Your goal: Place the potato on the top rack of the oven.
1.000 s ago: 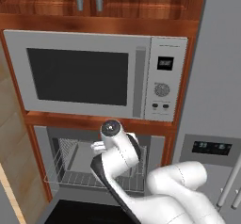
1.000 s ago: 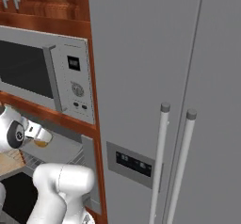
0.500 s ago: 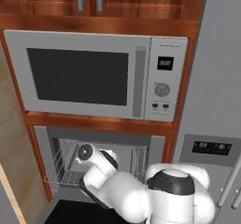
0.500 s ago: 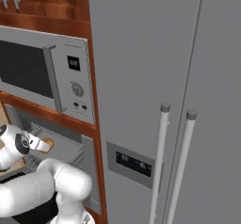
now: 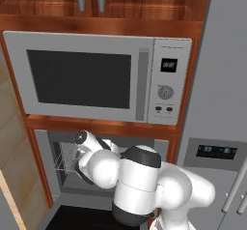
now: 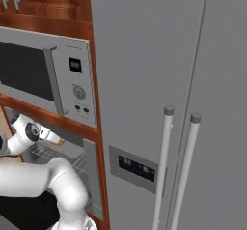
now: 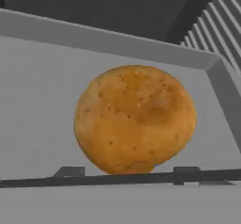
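Observation:
The potato, a lumpy orange-brown ball, sits between my gripper's two dark fingertips, and the gripper is shut on it. Behind it lies a flat grey surface with a rim, with the dark cavity above and the wire bars of the top rack at the upper right. From the right base, the potato pokes out of the hand just in front of the rack. In the left base view, the wrist hangs before the oven opening, next to the silver rack.
A silver microwave sits directly above the oven in a wooden surround. The grey fridge with two upright handles stands to the right. The oven's dark door lies open below. My own bulky white arm blocks most of the opening.
The arm has folded lower and its elbow now looms in front. The hand, still holding the potato, has swung left and closer to the oven opening.

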Available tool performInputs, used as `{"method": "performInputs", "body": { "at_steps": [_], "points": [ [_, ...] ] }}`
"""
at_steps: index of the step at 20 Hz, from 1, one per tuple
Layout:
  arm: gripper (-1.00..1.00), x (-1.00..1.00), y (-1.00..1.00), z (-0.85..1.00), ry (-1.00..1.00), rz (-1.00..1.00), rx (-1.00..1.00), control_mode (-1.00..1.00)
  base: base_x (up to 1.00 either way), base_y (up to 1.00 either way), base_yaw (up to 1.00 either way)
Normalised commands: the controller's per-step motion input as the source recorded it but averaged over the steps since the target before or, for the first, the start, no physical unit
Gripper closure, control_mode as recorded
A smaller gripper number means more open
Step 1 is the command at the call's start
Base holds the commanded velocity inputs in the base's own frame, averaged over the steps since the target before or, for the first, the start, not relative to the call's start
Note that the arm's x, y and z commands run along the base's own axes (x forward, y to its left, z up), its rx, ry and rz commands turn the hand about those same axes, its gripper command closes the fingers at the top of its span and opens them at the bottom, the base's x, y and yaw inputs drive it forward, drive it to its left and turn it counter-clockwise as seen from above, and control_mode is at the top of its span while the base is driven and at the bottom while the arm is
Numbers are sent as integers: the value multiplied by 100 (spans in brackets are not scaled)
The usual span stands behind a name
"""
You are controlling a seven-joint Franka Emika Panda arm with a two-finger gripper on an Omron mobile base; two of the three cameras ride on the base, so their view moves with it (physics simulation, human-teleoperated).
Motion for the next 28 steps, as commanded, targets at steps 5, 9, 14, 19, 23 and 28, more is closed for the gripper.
{"method": "performInputs", "body": {
  "at_steps": [5, 9, 14, 19, 23, 28],
  "points": [
    [-100, -21, 16, -39, 0, 0, 0, -100, 0, 0, 0],
    [-100, -27, 6, 1, 0, 0, 0, -100, 0, 0, 0],
    [-100, -73, 26, 47, -2, -1, -7, -100, 0, 0, 0],
    [-100, -72, 3, 89, 0, -1, 0, -100, 0, 0, 0],
    [-100, -97, -12, 87, 0, -2, 13, -100, 0, 0, 0],
    [-100, -91, -70, 71, 0, 0, 29, -100, 0, 0, 0]
  ]
}}
